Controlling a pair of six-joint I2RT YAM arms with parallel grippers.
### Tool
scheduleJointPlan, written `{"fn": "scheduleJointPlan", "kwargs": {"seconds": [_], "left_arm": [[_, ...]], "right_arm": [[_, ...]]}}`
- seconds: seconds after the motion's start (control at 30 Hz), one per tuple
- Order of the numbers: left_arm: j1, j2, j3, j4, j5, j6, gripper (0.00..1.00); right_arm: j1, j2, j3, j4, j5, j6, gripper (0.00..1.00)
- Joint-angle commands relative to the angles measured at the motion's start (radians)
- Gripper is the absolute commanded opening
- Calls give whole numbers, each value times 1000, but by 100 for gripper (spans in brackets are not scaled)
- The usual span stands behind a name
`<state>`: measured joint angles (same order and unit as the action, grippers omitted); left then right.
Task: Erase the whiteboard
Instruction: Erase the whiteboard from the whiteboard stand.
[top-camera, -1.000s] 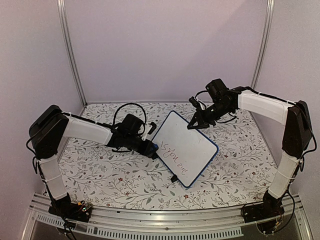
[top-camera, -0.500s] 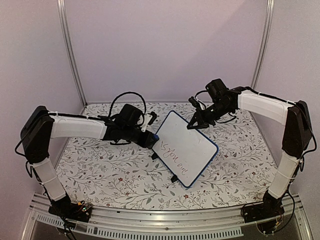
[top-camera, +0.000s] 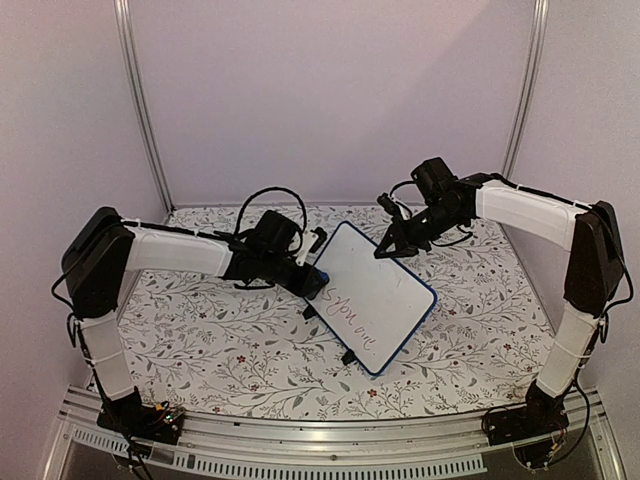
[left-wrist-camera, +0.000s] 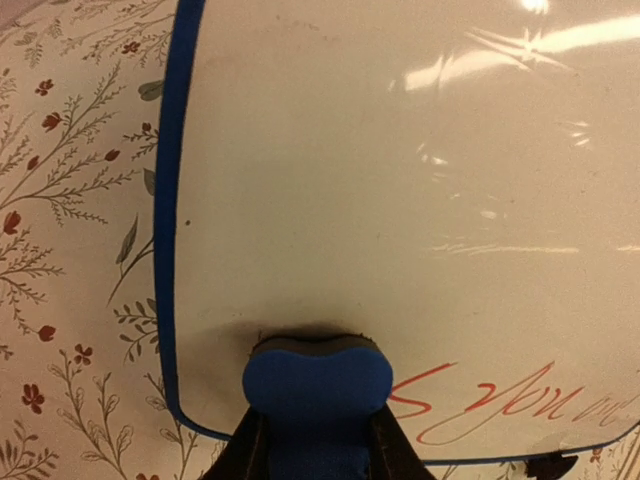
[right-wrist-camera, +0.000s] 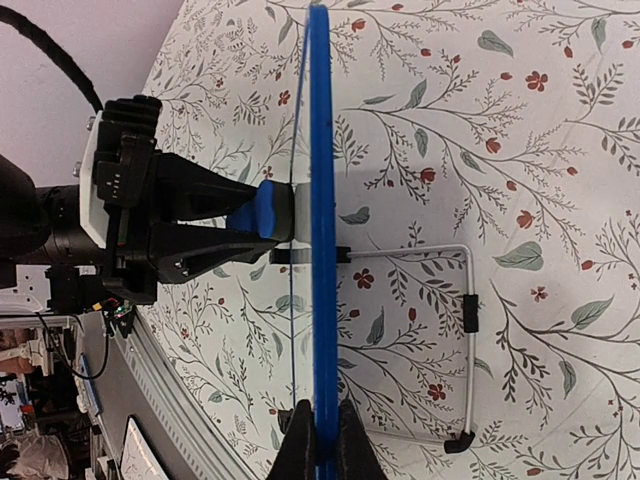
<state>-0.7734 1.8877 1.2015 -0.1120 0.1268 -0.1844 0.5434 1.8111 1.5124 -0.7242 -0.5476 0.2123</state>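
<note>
The left gripper (left-wrist-camera: 318, 445) is clamped on a blue eraser (left-wrist-camera: 318, 380), whose pad is pressed flat against the face of the whiteboard (left-wrist-camera: 400, 180) near one rounded corner. Red handwriting (left-wrist-camera: 500, 405) begins just beside the eraser and runs away along the same edge. The rest of the white face in the left wrist view carries only glare.

Across the board, the right gripper (right-wrist-camera: 320, 440) pinches the blue frame (right-wrist-camera: 322, 200) on its far edge. That view is edge-on, with the eraser (right-wrist-camera: 268, 212) touching one side and a white wire stand (right-wrist-camera: 470, 300) jutting from the other.

From above, the whiteboard (top-camera: 375, 295) stands tilted right of the table's middle, set diagonally, with two small black feet (top-camera: 348, 357) on its near-left edge. The left gripper (top-camera: 312, 275) meets it from the left and the right gripper (top-camera: 392, 245) from behind.

A black cable (top-camera: 268, 200) loops over the left wrist. The floral tablecloth (top-camera: 220, 350) shows on every side of the board, widest to the left and toward the arm bases. Two metal posts (top-camera: 140, 110) at the back corners and a rail (top-camera: 300, 440) along the near edge bound the table.
</note>
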Motion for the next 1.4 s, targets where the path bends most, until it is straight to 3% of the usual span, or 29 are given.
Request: {"fn": "scheduleJointPlan", "kwargs": {"seconds": [0.0, 0.73, 1.37], "left_arm": [[-18, 18, -28, 30, 32, 1, 0], [-63, -10, -169, 34, 60, -71, 0], [-63, -48, -122, -41, 38, -32, 0]], "right_arm": [[41, 32, -26, -99, 42, -27, 0], [41, 29, -27, -101, 46, -28, 0], [43, 24, -29, -102, 51, -27, 0]]}}
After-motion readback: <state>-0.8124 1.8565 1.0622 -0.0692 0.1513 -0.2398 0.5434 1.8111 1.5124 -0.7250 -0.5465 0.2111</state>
